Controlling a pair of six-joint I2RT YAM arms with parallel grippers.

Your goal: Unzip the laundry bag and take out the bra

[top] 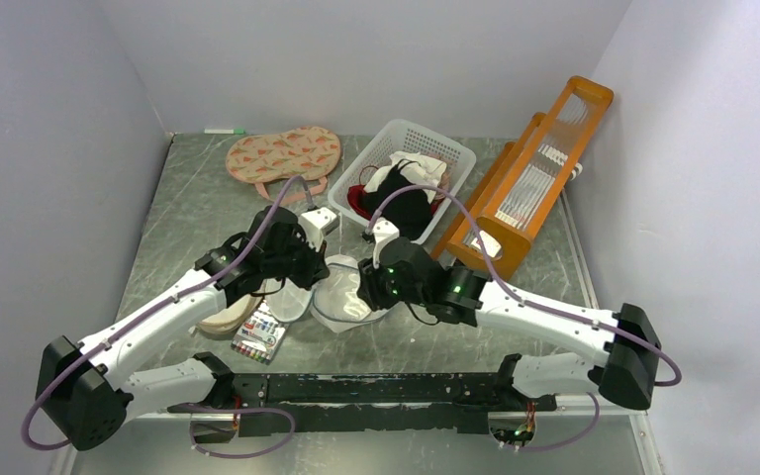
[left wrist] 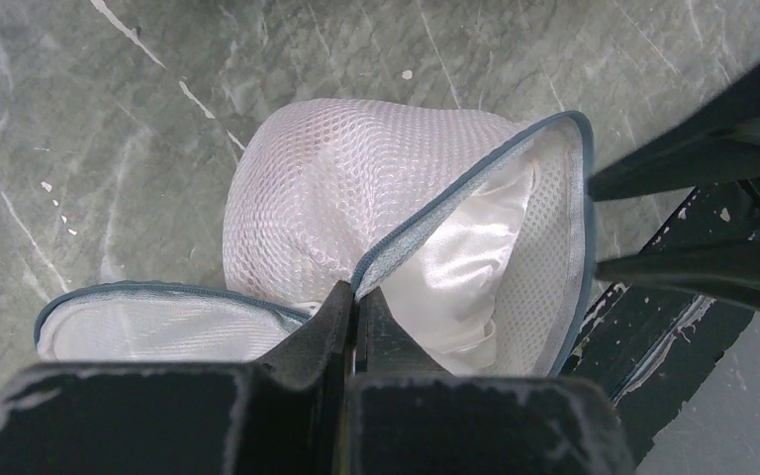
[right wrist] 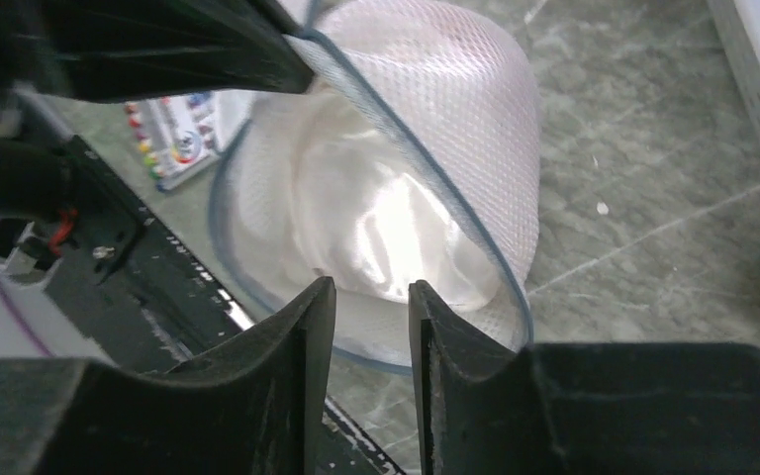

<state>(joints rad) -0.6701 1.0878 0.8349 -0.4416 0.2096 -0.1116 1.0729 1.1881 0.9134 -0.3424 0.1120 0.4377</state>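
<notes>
The laundry bag (top: 341,289) lies unzipped at the table's middle, its white mesh dome (left wrist: 356,178) tipped up and its dark zipper rim (right wrist: 426,168) gaping. The bra (left wrist: 465,267) shows inside as pale shiny fabric, also in the right wrist view (right wrist: 376,218). My left gripper (top: 307,272) is shut on the zipper rim (left wrist: 356,289) and holds the bag's upper half open. The flat other half (left wrist: 148,325) lies at lower left. My right gripper (right wrist: 368,297) is open and empty at the bag's mouth, just short of the bra; it also shows in the top view (top: 371,287).
A white basket (top: 455,158) with black, white and red garments stands behind. A pink watermelon pouch (top: 282,153) lies at the back, an orange wooden rack (top: 534,178) at right. A beige hoop (top: 230,319) and a marker box (top: 259,336) lie near the left arm.
</notes>
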